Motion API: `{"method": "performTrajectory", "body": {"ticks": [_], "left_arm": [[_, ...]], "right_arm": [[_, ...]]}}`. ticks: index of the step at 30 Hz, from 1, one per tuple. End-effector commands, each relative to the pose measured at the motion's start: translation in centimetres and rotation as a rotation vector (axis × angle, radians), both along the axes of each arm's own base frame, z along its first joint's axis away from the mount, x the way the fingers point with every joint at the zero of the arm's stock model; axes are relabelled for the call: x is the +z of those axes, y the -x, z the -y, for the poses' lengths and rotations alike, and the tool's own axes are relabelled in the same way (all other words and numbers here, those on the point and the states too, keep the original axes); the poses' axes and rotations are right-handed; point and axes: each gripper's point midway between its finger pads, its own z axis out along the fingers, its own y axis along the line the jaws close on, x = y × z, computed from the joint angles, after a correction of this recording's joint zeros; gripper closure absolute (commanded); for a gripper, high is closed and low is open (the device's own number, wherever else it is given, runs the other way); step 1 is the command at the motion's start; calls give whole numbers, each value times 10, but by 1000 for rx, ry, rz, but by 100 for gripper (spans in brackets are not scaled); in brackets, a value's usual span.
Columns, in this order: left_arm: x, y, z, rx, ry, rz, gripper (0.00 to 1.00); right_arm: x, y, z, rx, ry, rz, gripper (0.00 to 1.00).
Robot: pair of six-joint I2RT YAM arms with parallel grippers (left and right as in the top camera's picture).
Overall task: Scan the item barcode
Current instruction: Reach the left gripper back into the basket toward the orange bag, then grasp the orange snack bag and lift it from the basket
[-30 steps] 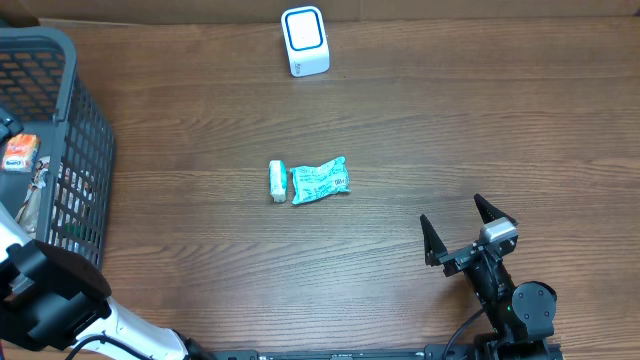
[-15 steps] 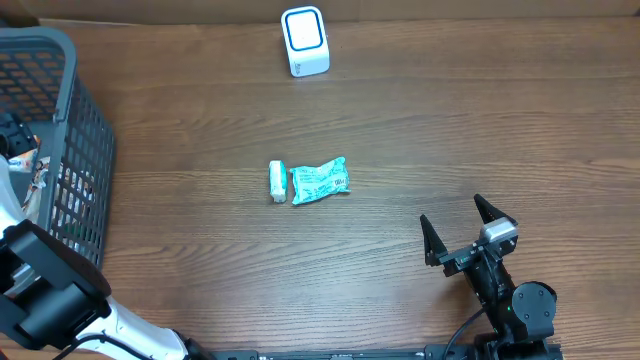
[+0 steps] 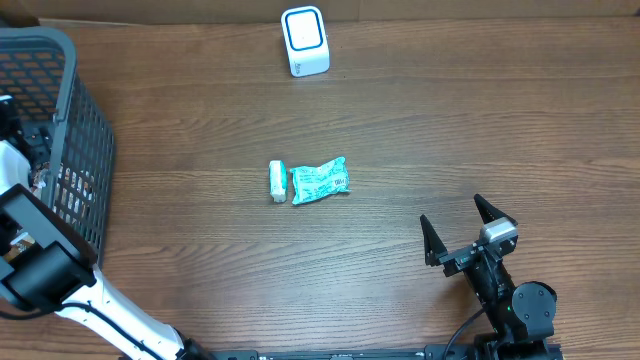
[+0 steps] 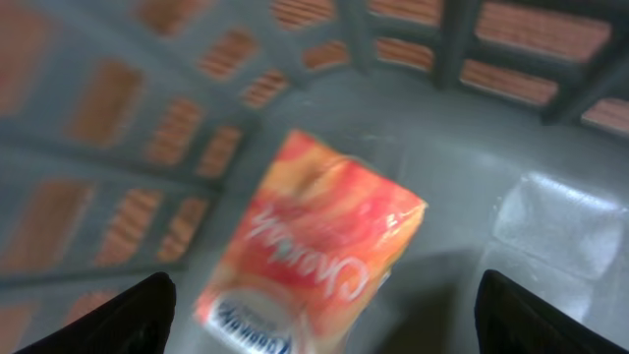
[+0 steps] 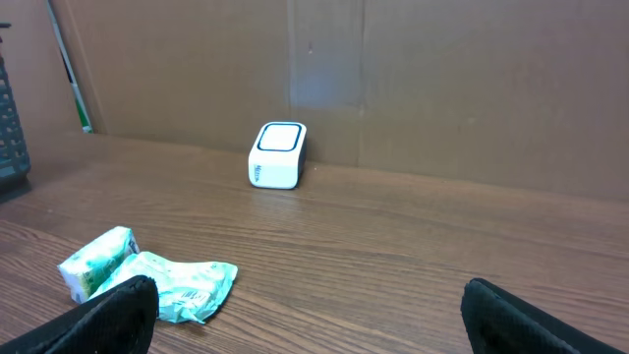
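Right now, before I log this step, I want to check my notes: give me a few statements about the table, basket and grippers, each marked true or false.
1. The right gripper is open and holds nothing. True.
2. The white scanner lies inside the basket. False: it stands on the table, at the far edge.
3. The teal packet and the small white box lie side by side mid-table. True.
4. The left gripper is shut on the orange packet. False: its jaws stand open over the packet, which lies in the basket.
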Motion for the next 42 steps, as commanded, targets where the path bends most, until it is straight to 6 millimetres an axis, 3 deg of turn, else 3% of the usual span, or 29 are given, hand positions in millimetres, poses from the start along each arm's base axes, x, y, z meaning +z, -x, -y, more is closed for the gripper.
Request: {"method": "performTrajectory", "body": {"ticks": [1, 7, 10, 16, 20, 27, 31, 33, 34, 39, 42], "left_arm": [[-22, -10, 7, -114, -42, -77, 20], [-36, -9, 6, -111, -32, -93, 27], [-47, 4, 3, -75, -30, -151, 33], [-60, 18, 2, -26, -24, -214, 32], [-70, 27, 8, -4, 20, -242, 46], [-102, 42, 20, -12, 87, -327, 41], [-107, 46, 24, -14, 106, -343, 62], [-107, 45, 25, -16, 105, -344, 88], [-107, 45, 25, -16, 106, -344, 96], [-106, 50, 28, 23, 129, -349, 96], [-92, 52, 27, 112, 142, -315, 96]], "right_arm": [[-1, 0, 0, -1, -3, 7, 0], [-1, 0, 0, -2, -3, 7, 0], [-1, 0, 0, -1, -3, 7, 0], [-1, 0, 0, -1, -3, 7, 0], [-1, 0, 0, -1, -3, 7, 0], [-1, 0, 0, -1, -3, 7, 0], [-1, 0, 0, -1, -3, 7, 0], [-1, 0, 0, -1, -3, 7, 0], [-1, 0, 0, -1, -3, 7, 0], [-1, 0, 0, -1, -3, 7, 0], [-1, 0, 0, -1, -3, 7, 0]]}}
